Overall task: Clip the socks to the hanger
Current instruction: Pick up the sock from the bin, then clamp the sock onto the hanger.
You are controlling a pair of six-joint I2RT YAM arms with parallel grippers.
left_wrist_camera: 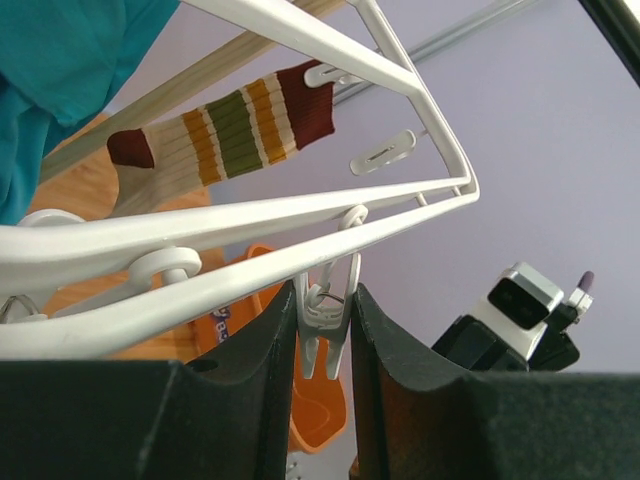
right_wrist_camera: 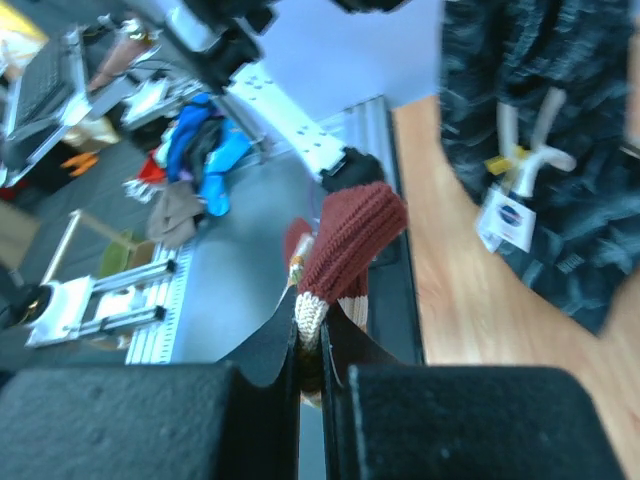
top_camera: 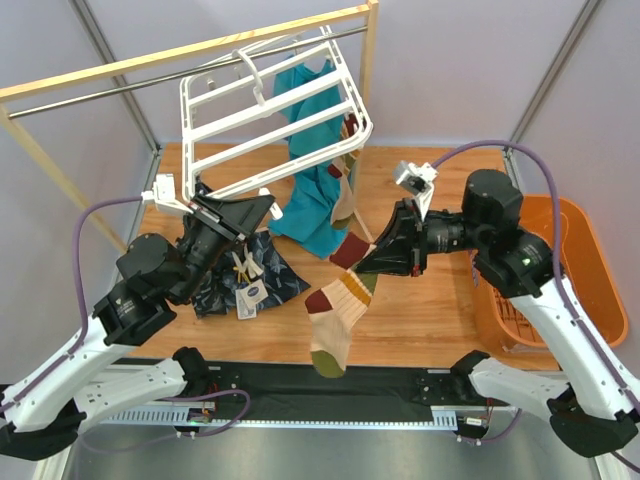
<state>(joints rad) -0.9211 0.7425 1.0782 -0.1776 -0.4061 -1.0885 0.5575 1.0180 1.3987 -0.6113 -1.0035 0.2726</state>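
Observation:
The white hanger [top_camera: 185, 120] hangs tilted from the rack's rail. My left gripper [top_camera: 262, 205] is at the hanger's lower edge; in the left wrist view the gripper [left_wrist_camera: 325, 295] is shut on a white clip [left_wrist_camera: 330, 325] dangling from the hanger's bar [left_wrist_camera: 300, 205]. A striped sock [left_wrist_camera: 210, 135] is clipped to the hanger further along and also shows in the top view [top_camera: 345, 195]. My right gripper [top_camera: 365, 265] is shut on the cuff of a maroon and cream sock [top_camera: 340, 305], which hangs below it above the table. In the right wrist view the gripper [right_wrist_camera: 322, 325] pinches this sock [right_wrist_camera: 355, 235].
A teal cloth [top_camera: 315, 150] hangs through the hanger. A dark navy patterned cloth [top_camera: 250, 275] lies on the table under the left arm. An orange basket [top_camera: 575, 270] stands at the right. The wooden rack with metal rail [top_camera: 200, 55] spans the back.

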